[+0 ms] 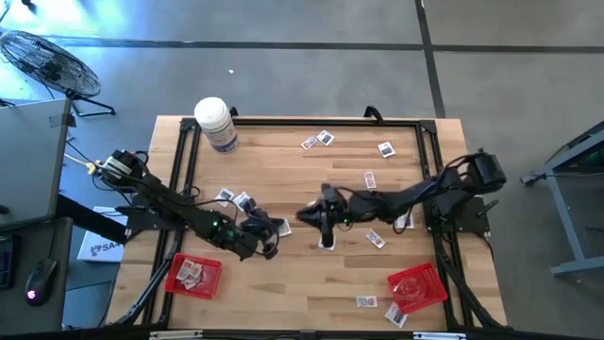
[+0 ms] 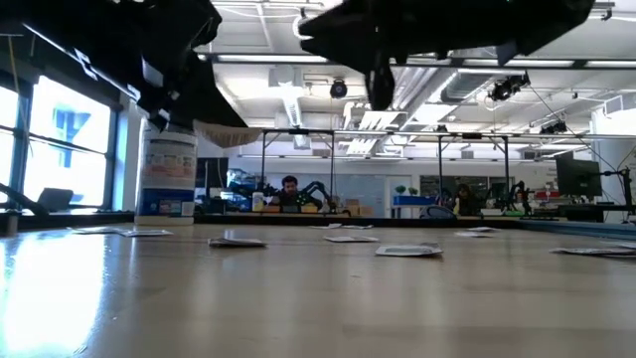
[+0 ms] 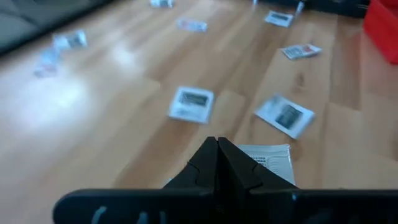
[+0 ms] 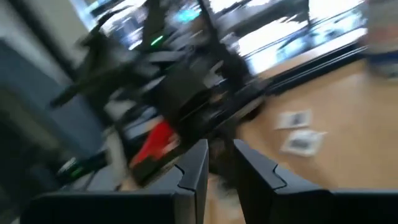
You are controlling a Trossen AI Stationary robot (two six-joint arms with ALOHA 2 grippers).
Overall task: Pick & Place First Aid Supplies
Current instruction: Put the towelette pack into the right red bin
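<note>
While the left gripper (image 3: pixel 217 163) sits pinched shut over a packet (image 3: pixel 273 160), seemingly nipping its edge, the right gripper (image 1: pixel 326 227) hovers mid-table, fingers slightly parted, empty. Other packets lie scattered around. Light, thin, floppy things: best pinched at a raised edge.
</note>
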